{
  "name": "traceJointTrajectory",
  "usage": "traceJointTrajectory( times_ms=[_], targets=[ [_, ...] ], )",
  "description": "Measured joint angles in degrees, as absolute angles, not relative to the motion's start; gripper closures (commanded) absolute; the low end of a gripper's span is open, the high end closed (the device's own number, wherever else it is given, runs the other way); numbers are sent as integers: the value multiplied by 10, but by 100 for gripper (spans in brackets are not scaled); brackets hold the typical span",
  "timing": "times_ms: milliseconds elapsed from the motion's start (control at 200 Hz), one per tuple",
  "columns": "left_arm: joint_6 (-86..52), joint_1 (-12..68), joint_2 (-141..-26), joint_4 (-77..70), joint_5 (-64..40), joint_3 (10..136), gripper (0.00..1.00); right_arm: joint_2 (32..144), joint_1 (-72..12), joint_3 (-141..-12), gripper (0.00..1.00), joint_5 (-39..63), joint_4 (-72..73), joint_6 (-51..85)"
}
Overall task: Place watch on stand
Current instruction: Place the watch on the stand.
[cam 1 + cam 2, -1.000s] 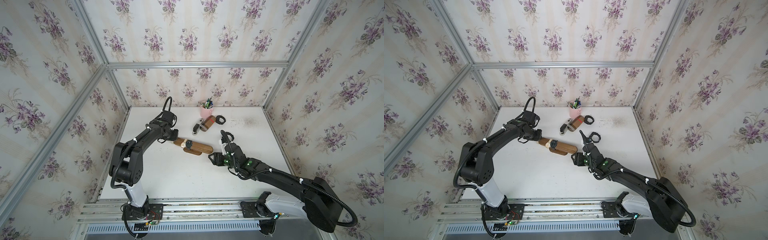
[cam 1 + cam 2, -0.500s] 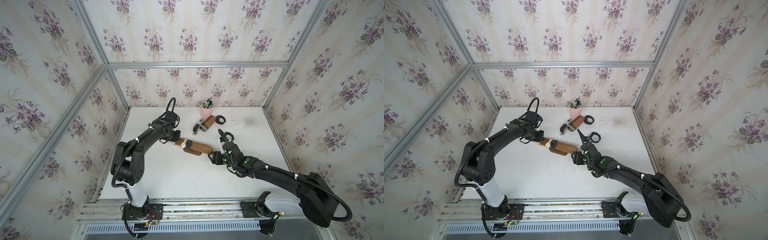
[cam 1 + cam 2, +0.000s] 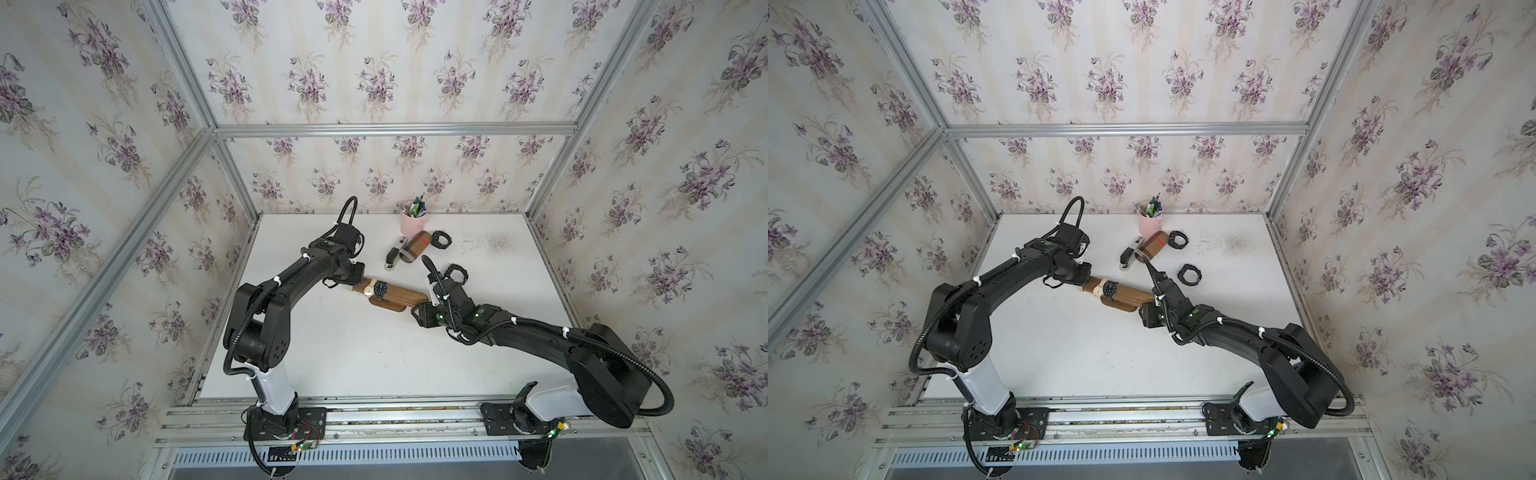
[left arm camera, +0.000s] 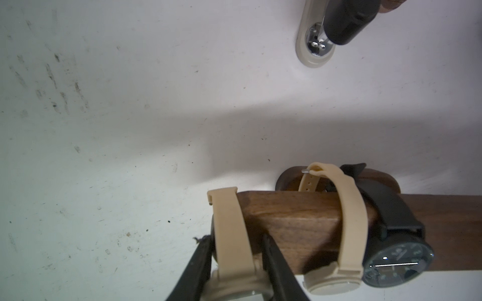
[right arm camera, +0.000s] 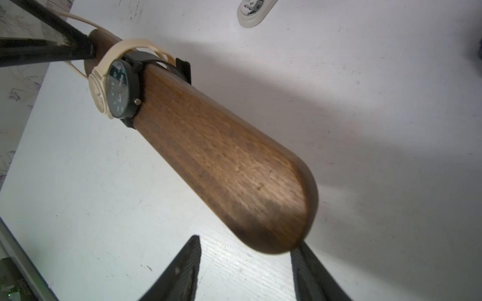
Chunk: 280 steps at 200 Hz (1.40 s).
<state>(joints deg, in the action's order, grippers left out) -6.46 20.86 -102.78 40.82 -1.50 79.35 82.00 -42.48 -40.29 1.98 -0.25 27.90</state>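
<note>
The left gripper (image 4: 236,238) pinches a beige watch (image 4: 227,208) by its case, strap looped at the tip of the wooden stand (image 3: 403,292), which runs lengthwise toward the right gripper (image 5: 245,243), jaws spread astride the opposite rounded end.

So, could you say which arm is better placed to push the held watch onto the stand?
Left, probably: the left pincer is shut on the held watch at the stand's tip; the right pincer stands open round the opposite end.
</note>
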Motion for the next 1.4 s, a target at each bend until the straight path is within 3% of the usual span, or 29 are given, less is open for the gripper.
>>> traceJointTrajectory(
  times_ms=[714, 944, 1399],
  targets=[
    [-61, 221, -1025, 419, -19, 794, 65, 840, -422, -433, 50, 4, -14, 241],
    [-61, 222, -1024, 417, -32, 790, 62, 809, -401, -412, 42, 3, -11, 265],
    [-64, 225, -1019, 410, -58, 786, 56, 809, -392, -406, 41, 7, 2, 281]
  ],
)
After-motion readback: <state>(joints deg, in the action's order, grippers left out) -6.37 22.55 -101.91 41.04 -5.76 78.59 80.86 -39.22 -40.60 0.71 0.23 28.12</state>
